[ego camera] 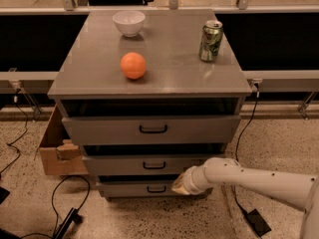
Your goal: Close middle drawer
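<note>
The grey cabinet [149,81] has three drawer fronts, each with a black loop handle. The middle drawer [149,165] stands out a little, with a dark gap above it. The top drawer [152,129] is the tallest, and the bottom drawer [144,188] is the lowest and narrowest. My gripper [180,184] comes in from the right on a white arm [249,176]. It sits in front of the right part of the bottom drawer.
On the cabinet top are a white bowl [128,22], an orange [133,65] and a green can [211,40]. A cardboard box [57,151] stands on the floor at the left. Black cables [60,208] and a power adapter [256,222] lie on the speckled floor.
</note>
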### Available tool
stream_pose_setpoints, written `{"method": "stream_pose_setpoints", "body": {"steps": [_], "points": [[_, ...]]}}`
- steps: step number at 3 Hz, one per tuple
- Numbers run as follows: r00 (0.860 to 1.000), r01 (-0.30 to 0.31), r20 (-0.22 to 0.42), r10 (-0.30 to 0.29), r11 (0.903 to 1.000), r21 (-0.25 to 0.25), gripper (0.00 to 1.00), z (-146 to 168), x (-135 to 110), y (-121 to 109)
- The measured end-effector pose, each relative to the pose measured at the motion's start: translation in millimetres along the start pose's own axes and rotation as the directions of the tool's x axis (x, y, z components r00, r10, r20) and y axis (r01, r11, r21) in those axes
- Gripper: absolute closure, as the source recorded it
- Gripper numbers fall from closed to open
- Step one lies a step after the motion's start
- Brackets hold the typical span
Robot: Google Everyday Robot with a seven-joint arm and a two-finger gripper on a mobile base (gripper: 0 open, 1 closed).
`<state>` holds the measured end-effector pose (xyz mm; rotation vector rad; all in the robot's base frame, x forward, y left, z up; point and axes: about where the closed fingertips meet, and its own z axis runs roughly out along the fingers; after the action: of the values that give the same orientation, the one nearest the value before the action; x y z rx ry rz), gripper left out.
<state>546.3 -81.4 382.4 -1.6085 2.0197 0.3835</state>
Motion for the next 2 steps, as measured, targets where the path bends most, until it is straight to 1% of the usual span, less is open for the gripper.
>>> {"method": "stream_pose_setpoints", "body": {"steps": [1,2], "points": [[0.998,-0.006,-0.06,-0.001,0.9921,-0.125,1.0,-31.0,0.2,64.7],[0.981,-0.032,-0.194,-0.011,0.9752,-0.219,1.0,-94.0,4.0,120.6]]}}
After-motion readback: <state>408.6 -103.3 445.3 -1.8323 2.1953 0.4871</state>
